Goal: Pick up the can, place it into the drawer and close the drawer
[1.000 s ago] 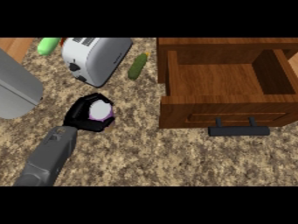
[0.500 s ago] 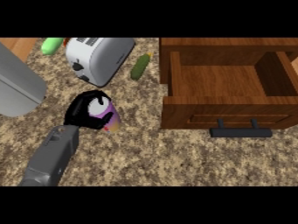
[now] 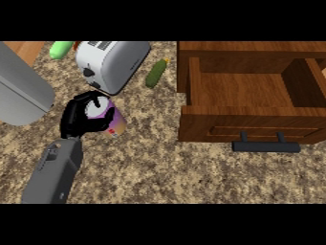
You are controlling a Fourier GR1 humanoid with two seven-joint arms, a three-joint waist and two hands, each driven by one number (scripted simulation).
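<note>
The can (image 3: 114, 122), with a white top and a purple-and-tan side, is at the left of the counter, tilted with its base toward the lower right. My left hand (image 3: 79, 118) is shut on it, black fingers curled over its top and hiding part of it. The wooden drawer (image 3: 244, 91) stands pulled open at the right, well apart from the can, with nothing showing inside. Its dark handle (image 3: 266, 146) sticks out at the front. My right hand shows nowhere.
A silver toaster (image 3: 112, 64) stands just behind the hand. A green cucumber (image 3: 155, 74) lies between the toaster and the drawer, and another green item (image 3: 61, 49) sits at the back left. A large grey rounded body (image 3: 14, 91) fills the left edge.
The can has tipped further in my left hand, showing more of its side and base. The hand has edged slightly left, away from the drawer.
</note>
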